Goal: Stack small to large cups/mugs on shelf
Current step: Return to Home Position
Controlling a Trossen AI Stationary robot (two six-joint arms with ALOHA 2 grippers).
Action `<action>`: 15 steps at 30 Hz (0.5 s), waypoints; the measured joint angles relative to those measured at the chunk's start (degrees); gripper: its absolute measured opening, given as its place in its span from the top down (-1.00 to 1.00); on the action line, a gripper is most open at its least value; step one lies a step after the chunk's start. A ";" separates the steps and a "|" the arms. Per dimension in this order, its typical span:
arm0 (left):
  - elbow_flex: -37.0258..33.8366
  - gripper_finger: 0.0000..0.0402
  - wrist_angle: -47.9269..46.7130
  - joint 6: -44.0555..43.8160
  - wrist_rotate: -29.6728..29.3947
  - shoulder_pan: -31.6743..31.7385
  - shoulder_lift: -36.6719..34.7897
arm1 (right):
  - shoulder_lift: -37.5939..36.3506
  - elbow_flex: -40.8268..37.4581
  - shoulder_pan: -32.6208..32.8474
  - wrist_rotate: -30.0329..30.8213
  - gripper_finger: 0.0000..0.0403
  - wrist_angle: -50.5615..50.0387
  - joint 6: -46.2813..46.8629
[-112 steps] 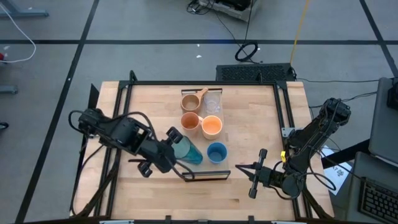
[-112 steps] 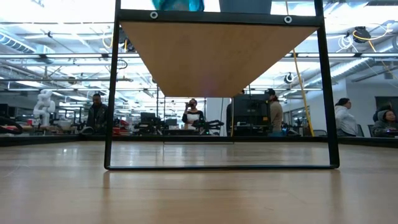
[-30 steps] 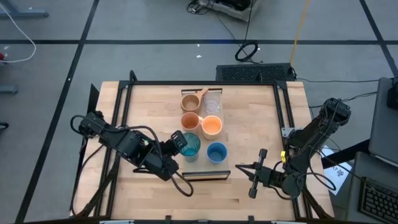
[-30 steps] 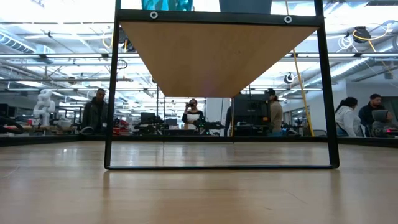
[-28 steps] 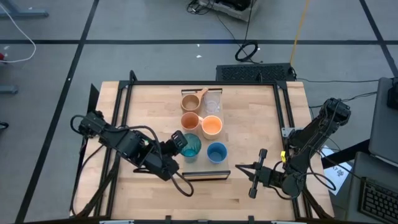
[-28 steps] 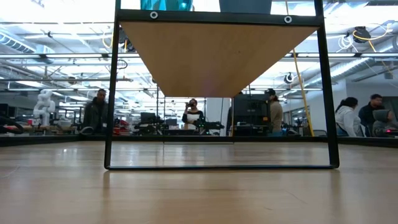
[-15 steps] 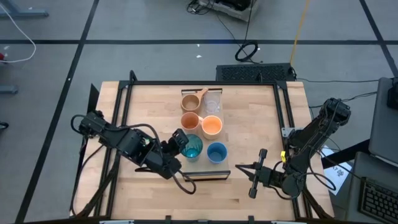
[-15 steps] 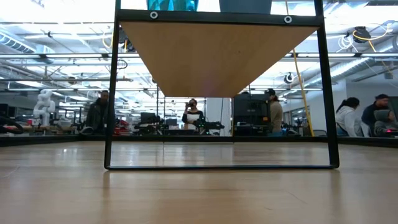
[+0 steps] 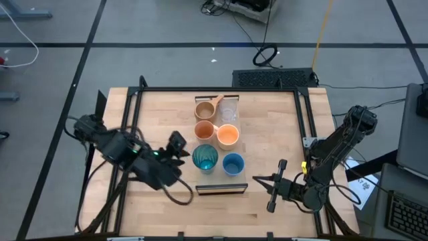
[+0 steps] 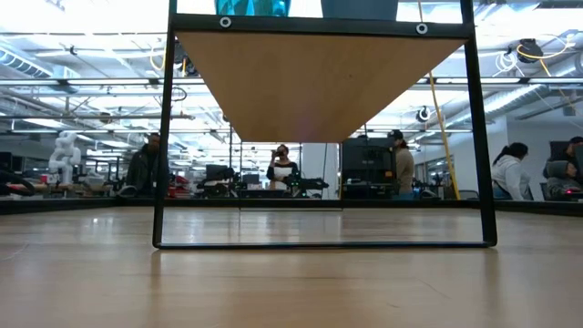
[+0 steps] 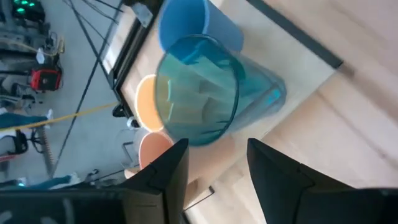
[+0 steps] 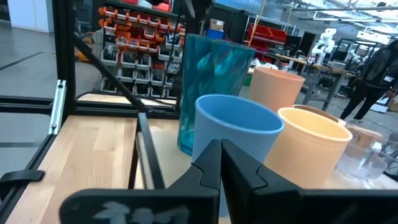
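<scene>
The teal tumbler [image 9: 205, 158] stands upright on its base at the near end of the shelf [image 9: 219, 178], with the blue cup [image 9: 233, 163] beside it. Their bases show above the plank [image 10: 319, 82] in the low view. Behind them stand the small orange cup [image 9: 228, 136], orange mug [image 9: 204, 130], tan mug [image 9: 204, 109] and clear glass cup [image 9: 229, 109]. My left gripper [image 9: 181, 148] is open, just left of the tumbler [image 11: 205, 93], its fingers [image 11: 168, 171] clear of it. My right gripper [image 9: 275, 185] rests shut at the near right, pointing level at the cups.
A black metal frame [image 9: 136, 134] runs around the tabletop. Bare wood lies right of the cups [image 9: 274, 134] and near the front edge [image 9: 221, 214]. People stand in the room beyond the table [image 10: 282, 169] in the low view.
My left gripper has let go of the teal tumbler, opened, and drawn back toward the table's left edge and a little upward, rolling somewhat. The tumbler stays upright where it stood on the shelf.
</scene>
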 joint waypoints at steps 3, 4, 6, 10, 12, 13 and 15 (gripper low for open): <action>0.00 0.17 0.15 -3.89 0.72 -0.41 -2.97 | -0.51 0.00 -0.77 -0.14 1.00 2.24 -2.33; 0.00 0.17 0.28 -5.16 1.18 -0.41 -4.08 | -0.79 0.00 -1.05 -0.24 1.00 3.01 -3.65; 0.00 0.17 0.75 -8.00 1.71 -0.39 -6.38 | -1.86 0.00 -1.70 -2.16 1.00 3.62 -6.12; 0.04 0.17 1.00 -14.61 1.92 -0.37 -10.63 | -5.14 0.00 -4.01 -9.20 1.00 3.60 -9.73; 0.04 0.18 0.99 -17.64 1.89 -0.37 -12.31 | -7.14 0.00 -5.57 -13.29 1.00 2.73 -11.22; 0.03 0.19 0.94 -18.83 1.89 -0.40 -13.08 | -8.28 0.00 -6.37 -15.40 1.00 1.71 -11.73; -0.97 0.25 1.17 -21.08 1.72 -1.03 -14.99 | -10.74 0.00 -8.04 -19.29 1.00 -0.93 -11.91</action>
